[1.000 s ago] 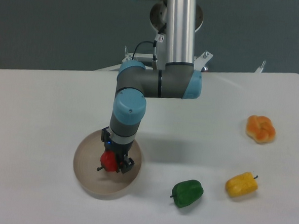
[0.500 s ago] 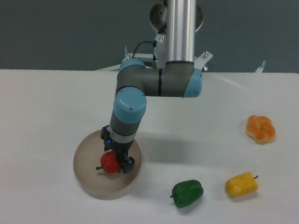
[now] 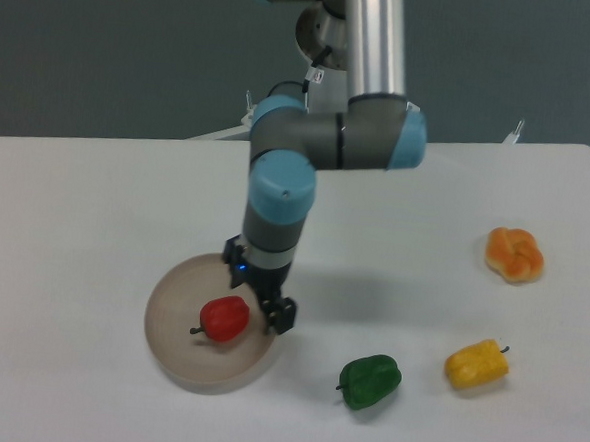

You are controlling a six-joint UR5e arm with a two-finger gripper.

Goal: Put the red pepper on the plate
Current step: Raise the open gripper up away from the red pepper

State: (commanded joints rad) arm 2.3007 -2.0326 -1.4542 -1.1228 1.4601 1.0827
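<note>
I can read no text, label, brand, number or sign anywhere in my camera view; the arm's grey and blue housings carry no lettering that I can make out; a small blue light glows on the gripper (image 3: 269, 315) body, but it is a plain dot, not a character; the white table (image 3: 96, 199) bears no markings that I can see.
</note>
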